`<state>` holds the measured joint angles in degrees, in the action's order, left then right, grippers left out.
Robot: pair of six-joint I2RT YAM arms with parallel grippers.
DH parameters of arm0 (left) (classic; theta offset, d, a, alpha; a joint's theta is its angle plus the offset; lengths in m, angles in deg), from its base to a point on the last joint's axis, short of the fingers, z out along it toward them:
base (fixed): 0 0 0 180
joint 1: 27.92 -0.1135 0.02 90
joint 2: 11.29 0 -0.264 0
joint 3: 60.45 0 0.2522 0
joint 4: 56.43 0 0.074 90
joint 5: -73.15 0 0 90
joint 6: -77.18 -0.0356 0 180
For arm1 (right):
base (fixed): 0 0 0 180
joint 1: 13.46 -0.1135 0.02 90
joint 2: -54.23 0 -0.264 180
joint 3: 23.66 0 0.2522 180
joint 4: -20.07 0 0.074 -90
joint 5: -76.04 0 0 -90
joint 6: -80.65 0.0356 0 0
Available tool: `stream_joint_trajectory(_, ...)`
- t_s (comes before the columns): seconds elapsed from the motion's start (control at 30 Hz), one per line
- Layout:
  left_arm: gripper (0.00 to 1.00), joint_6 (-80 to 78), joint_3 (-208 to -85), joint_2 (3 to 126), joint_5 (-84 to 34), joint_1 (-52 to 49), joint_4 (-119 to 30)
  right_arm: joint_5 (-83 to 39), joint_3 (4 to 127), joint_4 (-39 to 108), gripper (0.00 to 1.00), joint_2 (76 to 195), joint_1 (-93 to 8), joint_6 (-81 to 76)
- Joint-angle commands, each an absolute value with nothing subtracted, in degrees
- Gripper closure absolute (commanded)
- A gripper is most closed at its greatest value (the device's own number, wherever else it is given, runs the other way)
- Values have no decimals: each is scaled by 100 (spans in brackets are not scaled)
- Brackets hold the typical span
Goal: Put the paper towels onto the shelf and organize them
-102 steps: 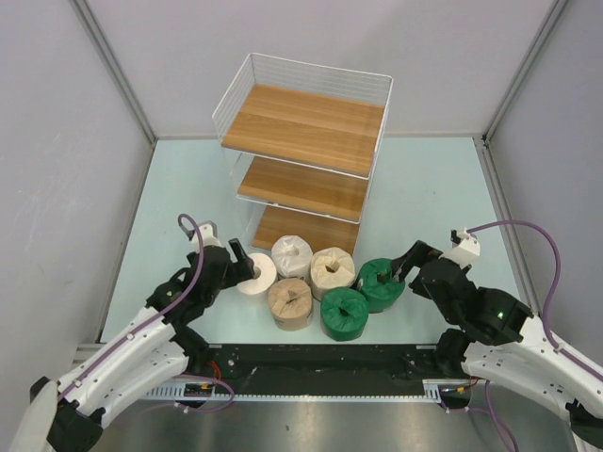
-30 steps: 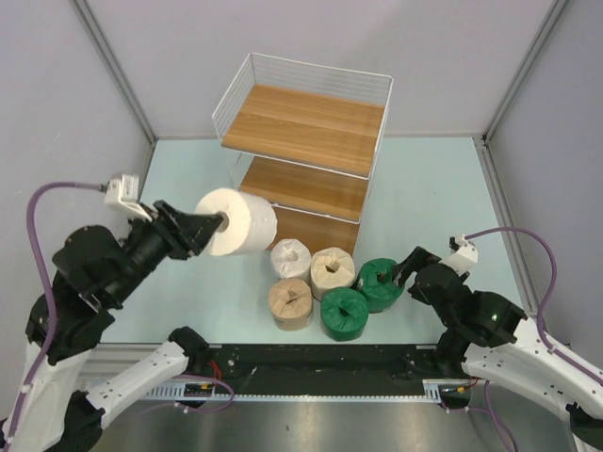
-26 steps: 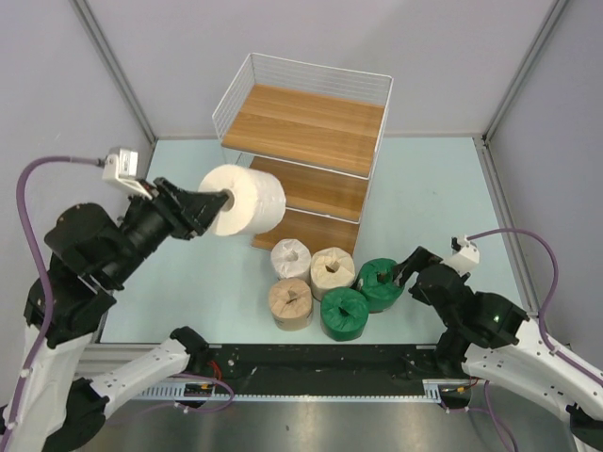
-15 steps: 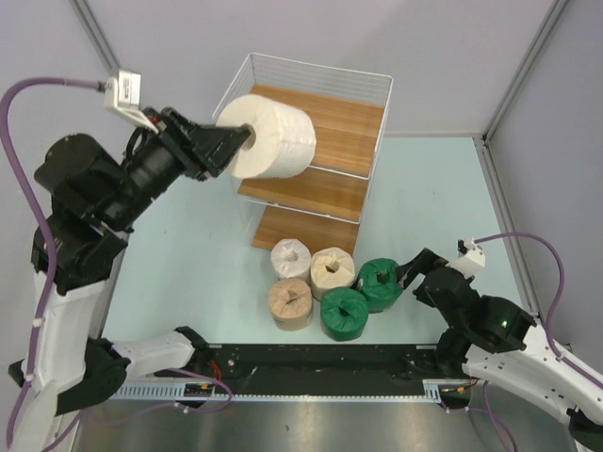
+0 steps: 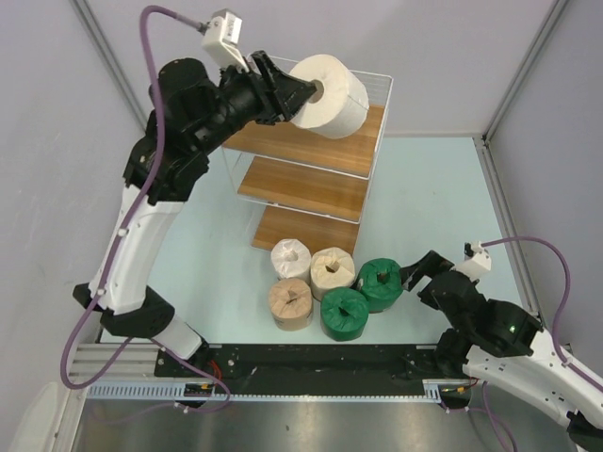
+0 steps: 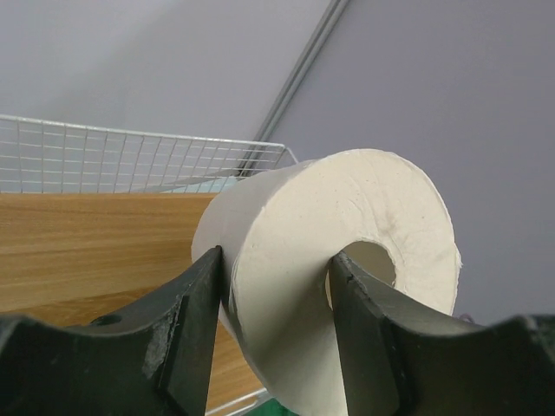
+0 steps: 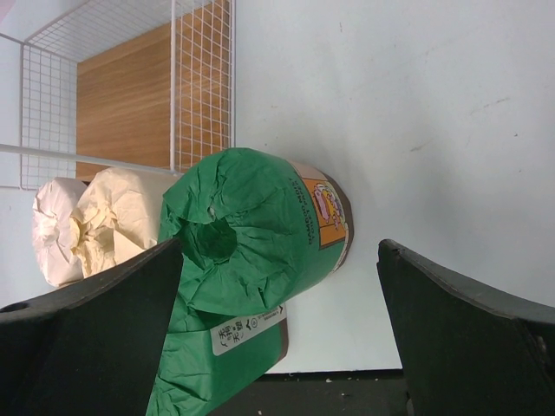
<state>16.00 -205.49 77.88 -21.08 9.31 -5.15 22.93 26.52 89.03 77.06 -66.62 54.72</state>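
My left gripper (image 5: pixel 300 91) is shut on the plain white paper towel roll (image 5: pixel 332 92), one finger in its core and one on its outer side. It holds the roll lying sideways, just above the top board of the shelf (image 5: pixel 283 122). In the left wrist view the left gripper (image 6: pixel 276 260) pinches the plain white roll (image 6: pixel 347 217) over the wooden board (image 6: pixel 87 251). Five wrapped rolls stand on the table before the shelf: a white one (image 5: pixel 291 255), two beige (image 5: pixel 332 270) (image 5: pixel 290 299) and two green (image 5: pixel 345 313) (image 5: pixel 381 283). My right gripper (image 5: pixel 422 271) is open just right of a green roll (image 7: pixel 251 234).
The shelf has a white wire rim (image 5: pixel 311 68) around its top and two lower boards (image 5: pixel 301 186) beneath. Grey walls close in the pale table (image 5: pixel 188 254) on three sides. A second green roll (image 7: pixel 217 364) and the beige rolls (image 7: pixel 121 217) lie left of my right fingers.
The left arm has risen and swung right, carrying the white roll from table height in front of the shelf to above its top board. The right arm has barely shifted.
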Motion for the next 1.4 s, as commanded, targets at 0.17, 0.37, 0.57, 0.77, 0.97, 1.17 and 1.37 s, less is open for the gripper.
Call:
stream_joint_trajectory(0.17,46,1363,-20851,7819,-1703,970,-708,2568,2640,8920,0,7664,-6672,5639)
stream_joint_trajectory(0.37,46,1179,-20851,7792,-1307,970,-602,2612,2649,8894,0,7735,-6672,5622)
stream_joint_trajectory(0.57,45,1135,-20868,7871,-1254,970,-435,2621,2649,8903,0,7779,-6672,5596)
stream_joint_trajectory(0.77,45,1082,-20859,7898,-1289,970,-320,2647,2649,8894,0,7805,-6663,5569)
stream_joint_trajectory(0.97,40,1038,-20859,7915,-1307,970,-241,2630,2649,8903,0,7831,-6654,5569)
stream_joint_trajectory(1.17,26,1003,-20851,8012,-1359,970,-259,2621,2649,8885,0,7823,-6663,5578)
stream_joint_trajectory(1.37,19,968,-20859,8056,-1359,970,-241,2621,2640,8902,0,7770,-6663,5569)
